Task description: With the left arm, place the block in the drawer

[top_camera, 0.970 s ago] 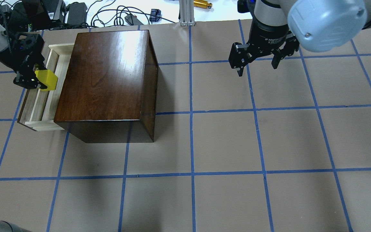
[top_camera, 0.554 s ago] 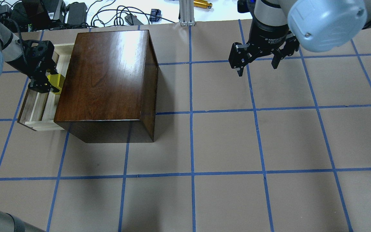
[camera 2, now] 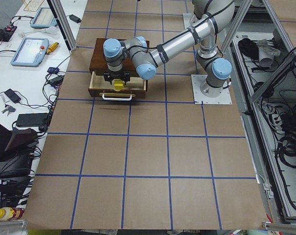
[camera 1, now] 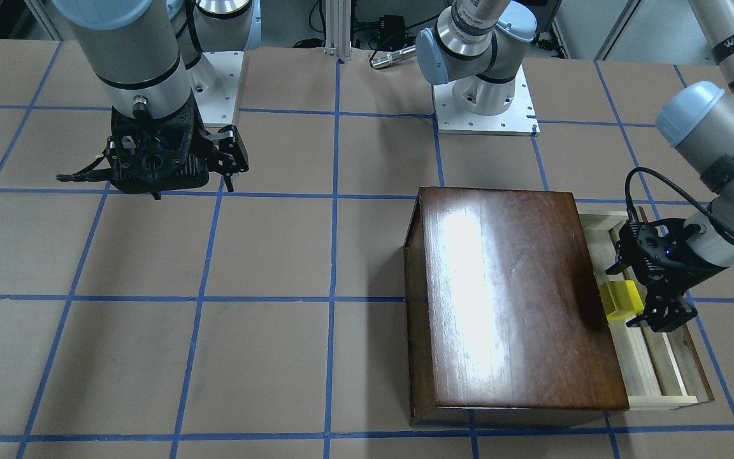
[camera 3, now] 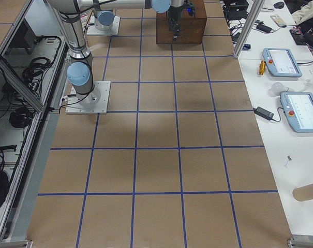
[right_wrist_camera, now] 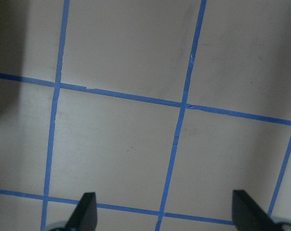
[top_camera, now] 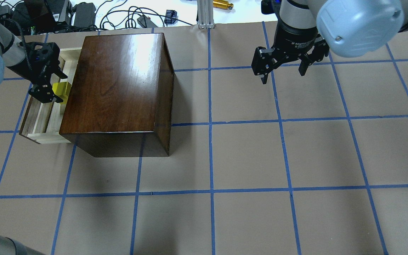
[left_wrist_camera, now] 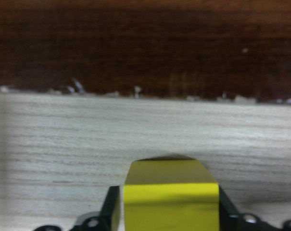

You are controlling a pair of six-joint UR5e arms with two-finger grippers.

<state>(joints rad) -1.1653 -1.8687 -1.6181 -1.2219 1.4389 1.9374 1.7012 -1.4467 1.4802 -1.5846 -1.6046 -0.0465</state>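
a robotics lab. the left arm (camera 1: 717, 140) and right arm (camera 1: 131, 51), silver industrial arms with light-blue joint caps, are bolted on steel base plates (camera 1: 513, 121) to a table (top_camera: 246, 156) papered in brown and marked into squares with blue tape (top_camera: 210, 156). aluminium frame posts (camera 3: 248, 26) stand at its edges. a white bench (camera 3: 301, 155) alongside carries teach pendants (camera 3: 282, 62), a power adapter (top_camera: 83, 12) and loose black cables (top_camera: 126, 16). coiled cable bundles (camera 2: 287, 147) lie in the bay behind the arm bases.
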